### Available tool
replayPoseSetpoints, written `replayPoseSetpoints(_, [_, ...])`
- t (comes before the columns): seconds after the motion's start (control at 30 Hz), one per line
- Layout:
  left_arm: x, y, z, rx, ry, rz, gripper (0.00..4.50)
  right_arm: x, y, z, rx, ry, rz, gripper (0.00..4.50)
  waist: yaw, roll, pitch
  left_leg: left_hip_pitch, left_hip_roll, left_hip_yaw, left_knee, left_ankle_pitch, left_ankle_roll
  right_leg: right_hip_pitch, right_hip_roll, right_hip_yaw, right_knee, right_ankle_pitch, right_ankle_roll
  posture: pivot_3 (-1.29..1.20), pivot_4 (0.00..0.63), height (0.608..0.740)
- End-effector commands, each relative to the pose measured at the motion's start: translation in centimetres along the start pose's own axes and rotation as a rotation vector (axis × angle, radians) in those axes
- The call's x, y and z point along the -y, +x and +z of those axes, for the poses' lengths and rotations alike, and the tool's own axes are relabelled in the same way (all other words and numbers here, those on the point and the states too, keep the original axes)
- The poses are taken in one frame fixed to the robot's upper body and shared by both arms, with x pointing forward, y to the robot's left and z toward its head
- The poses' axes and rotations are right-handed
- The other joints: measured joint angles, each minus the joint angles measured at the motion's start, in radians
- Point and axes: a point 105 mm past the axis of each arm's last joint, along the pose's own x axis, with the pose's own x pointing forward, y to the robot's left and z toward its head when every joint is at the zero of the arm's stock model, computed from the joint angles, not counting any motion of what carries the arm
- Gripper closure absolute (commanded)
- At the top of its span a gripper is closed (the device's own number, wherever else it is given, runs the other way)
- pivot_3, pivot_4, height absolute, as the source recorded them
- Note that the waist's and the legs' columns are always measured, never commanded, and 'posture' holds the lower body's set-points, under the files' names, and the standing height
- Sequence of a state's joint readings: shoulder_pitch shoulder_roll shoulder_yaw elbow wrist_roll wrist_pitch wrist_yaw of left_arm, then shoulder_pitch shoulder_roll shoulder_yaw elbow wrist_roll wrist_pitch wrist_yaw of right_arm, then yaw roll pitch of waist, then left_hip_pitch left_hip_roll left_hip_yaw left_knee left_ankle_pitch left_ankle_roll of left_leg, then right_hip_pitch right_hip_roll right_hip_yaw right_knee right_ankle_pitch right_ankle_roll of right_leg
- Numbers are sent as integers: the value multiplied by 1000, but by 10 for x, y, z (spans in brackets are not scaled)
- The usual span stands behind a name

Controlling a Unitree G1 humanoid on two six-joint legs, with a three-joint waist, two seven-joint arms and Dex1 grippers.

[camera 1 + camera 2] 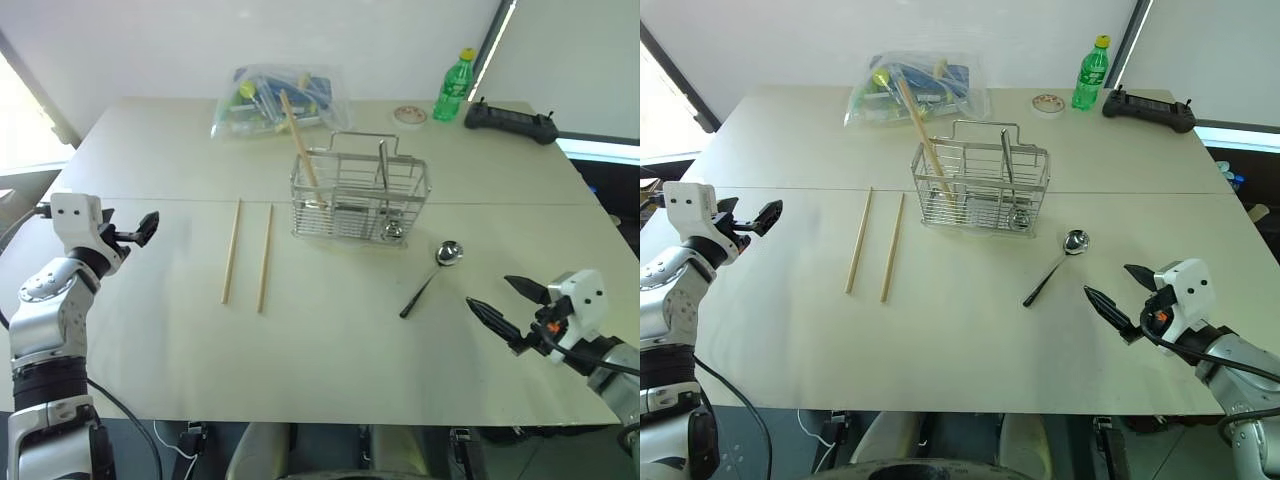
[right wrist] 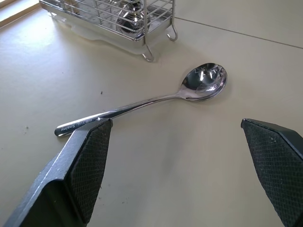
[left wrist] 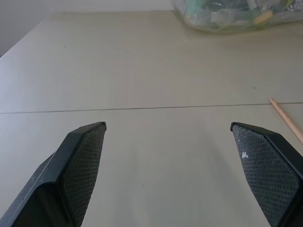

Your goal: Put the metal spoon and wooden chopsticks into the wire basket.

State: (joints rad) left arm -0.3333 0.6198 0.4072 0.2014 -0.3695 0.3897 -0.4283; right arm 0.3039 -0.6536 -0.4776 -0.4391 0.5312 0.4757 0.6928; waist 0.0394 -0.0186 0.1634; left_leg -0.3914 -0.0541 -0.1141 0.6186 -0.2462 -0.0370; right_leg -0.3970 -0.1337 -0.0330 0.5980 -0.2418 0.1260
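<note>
Near the table's (image 1: 330,380) front right corner the right gripper (image 1: 507,303) hovers wide open and empty, the spoon (image 1: 432,273) just beyond. The left gripper (image 1: 139,229), spread too, is at the left edge. Two chopsticks (image 1: 247,253) lie mid-table; behind stands the basket (image 1: 360,197), one chopstick leaning inside.

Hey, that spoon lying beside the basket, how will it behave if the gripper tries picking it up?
The metal spoon looks polished, so probably slippery. It lies flat on the table, leaving little to grip. Its round bowl may let it rock or pivot when nudged.
</note>
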Motion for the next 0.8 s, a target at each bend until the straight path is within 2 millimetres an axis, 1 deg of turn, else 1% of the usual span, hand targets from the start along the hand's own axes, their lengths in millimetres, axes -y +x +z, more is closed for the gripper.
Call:
replayPoseSetpoints(0.03, [1,0,21,62,25,2,49,-1,0,10,22,-42,5,0,0,0,0,0,0,0,0,0,0,0,0,0,0,0,0,0,150,690])
replayPoseSetpoints(0.2, [2,0,24,73,-20,-6,49,1,1,11,29,-39,-5,0,0,0,0,0,0,0,0,0,0,0,0,0,0,0,1,0,150,690])
replayPoseSetpoints(0.47, [5,0,25,64,-39,-17,49,7,4,14,32,-49,-53,0,0,0,0,0,-1,0,0,0,0,0,0,0,1,1,1,0,150,690])
replayPoseSetpoints(0.63, [7,0,25,55,-32,-25,49,7,5,17,33,-52,-51,0,-1,-1,0,0,-1,0,0,0,0,0,0,0,1,1,1,0,150,690])
replayPoseSetpoints(0.77, [16,0,31,53,-18,-53,49,8,6,18,23,-61,-41,0,-1,0,-1,1,-1,0,0,0,0,0,0,0,1,1,1,0,150,690])
replayPoseSetpoints(0.8, [21,0,35,56,-14,-74,49,10,7,20,20,-70,-40,0,-1,0,-1,1,-1,0,0,0,0,0,0,0,1,1,1,0,150,690])
